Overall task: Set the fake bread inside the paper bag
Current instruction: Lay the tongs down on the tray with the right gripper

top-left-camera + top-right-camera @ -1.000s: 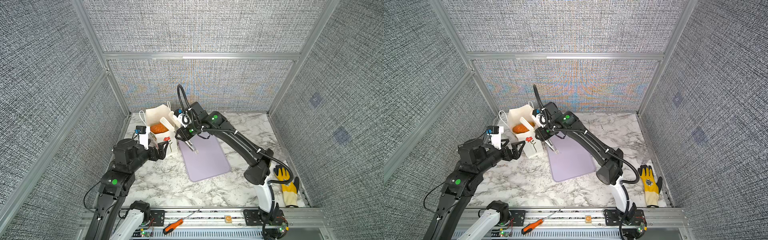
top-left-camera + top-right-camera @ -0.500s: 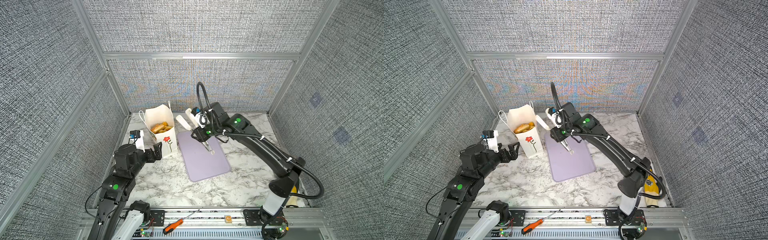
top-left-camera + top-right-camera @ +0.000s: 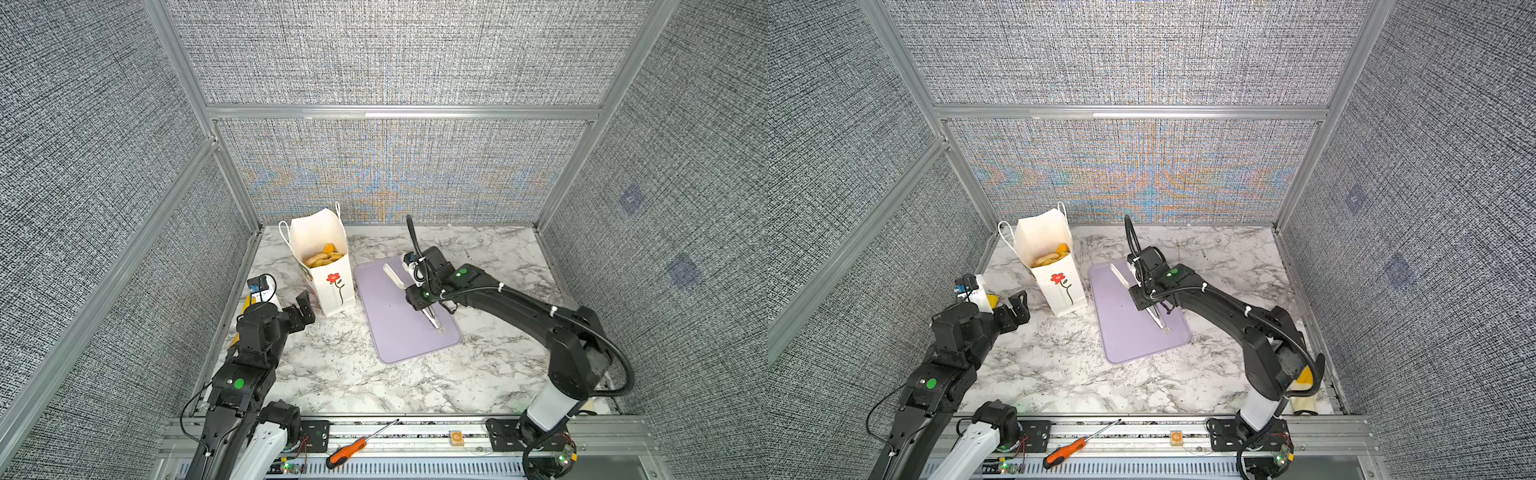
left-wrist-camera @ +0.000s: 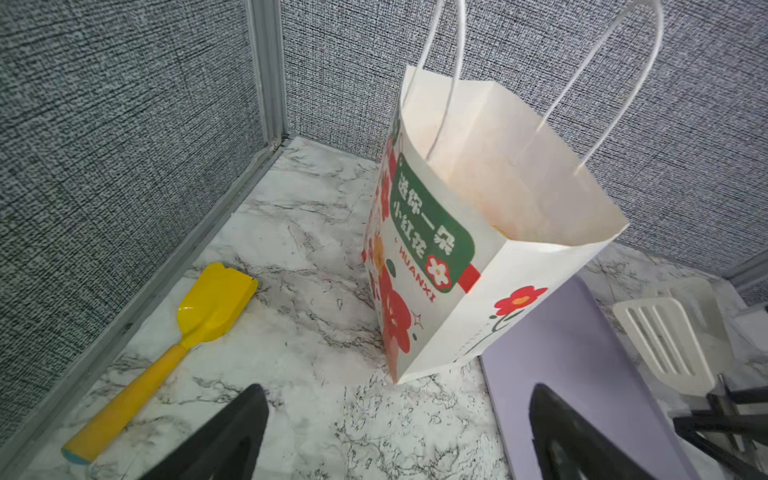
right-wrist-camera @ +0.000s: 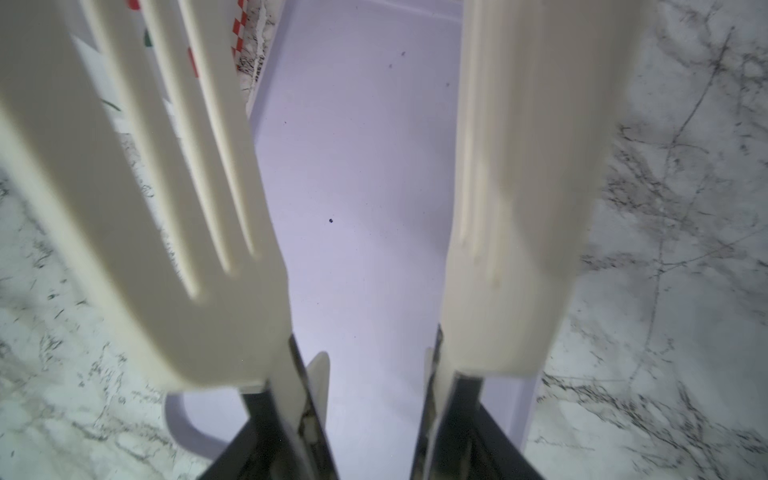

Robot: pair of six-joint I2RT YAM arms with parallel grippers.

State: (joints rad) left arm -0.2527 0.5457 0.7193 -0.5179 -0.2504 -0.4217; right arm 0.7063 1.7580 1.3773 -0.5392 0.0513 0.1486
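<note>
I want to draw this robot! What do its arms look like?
The left arm and right arm are chunky and black, each with a round green dot and a white part near its base. A black cable loops along the right arm, fastened with white ties. The left gripper has two black fingers.

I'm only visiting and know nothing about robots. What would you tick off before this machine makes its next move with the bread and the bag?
1. The paper bag stands upright with its mouth open: ok.
2. The fake bread lies inside the bag: ok.
3. Every piece is bagged: cannot tell; the pile hides the count.
4. The purple tray has no bread on it: ok.
5. The right end effector clamps the white tongs, with nothing between their paddles: ok.
6. The left end effector is open and apart from the bag: ok.
</note>
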